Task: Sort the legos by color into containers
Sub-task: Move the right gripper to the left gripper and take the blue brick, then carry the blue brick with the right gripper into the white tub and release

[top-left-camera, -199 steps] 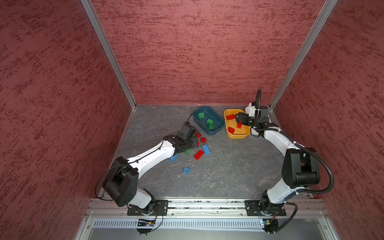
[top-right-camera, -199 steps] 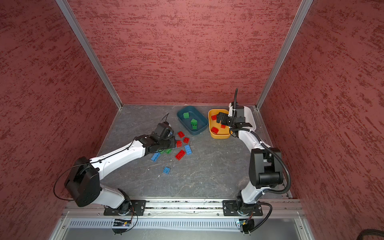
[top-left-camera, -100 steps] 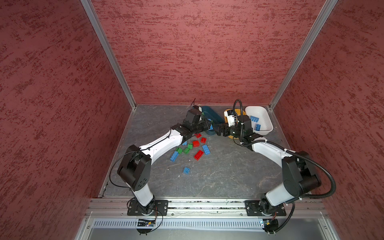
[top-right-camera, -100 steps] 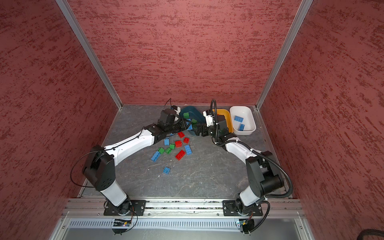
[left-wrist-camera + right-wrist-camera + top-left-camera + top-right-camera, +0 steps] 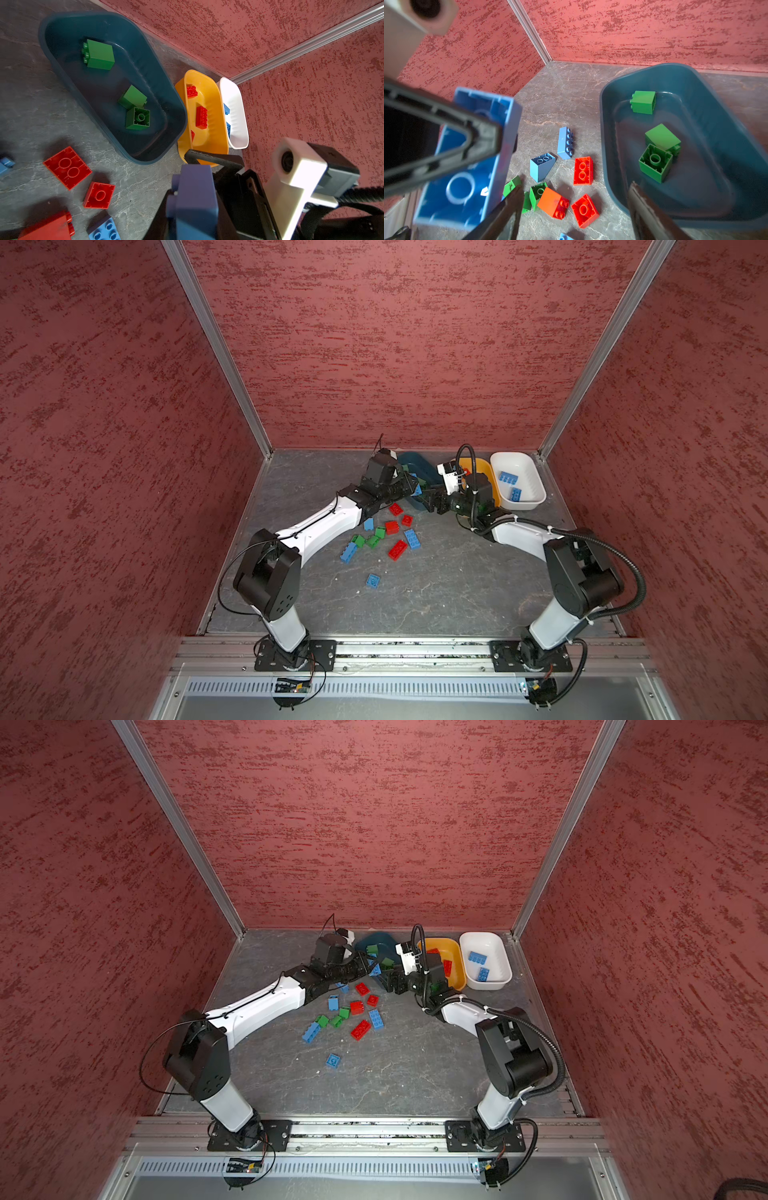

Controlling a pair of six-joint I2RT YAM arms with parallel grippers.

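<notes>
— Blue plastic in the left pincer (image 5: pixel 412 486), was it?
— Yes. It was clamped on a blue brick (image 5: pixel 467 187), held above the table (image 5: pixel 436 593) just off the near end of the teal tub (image 5: pixel 62 31). The right pincer (image 5: pixel 575 186) faced that brick with its jaws apart, close to it but gripping nothing.
— Which step, then?
— A hand-over, I judged. Blue ones lay in the white tub (image 5: pixel 513 460), the second tub along from the teal tub, on the right arm's side.
— And the next move?
— The right jaws needed to shut on the brick's free end, square to its flat walls, before the left let go. On hard, smooth plastic a corner grip could slip.
— The rest?
— The teal tub held three green bricks (image 5: pixel 99 55). The orange tub (image 5: pixel 212 133) beside it held red ones (image 5: pixel 201 117). Loose bricks (image 5: pixel 391 526) in all three colours lay just in front of the teal tub on veined grey stone. The bricks were boxy, studded and hollow beneath. The tubs were glossy, shallow and round-cornered.
</notes>
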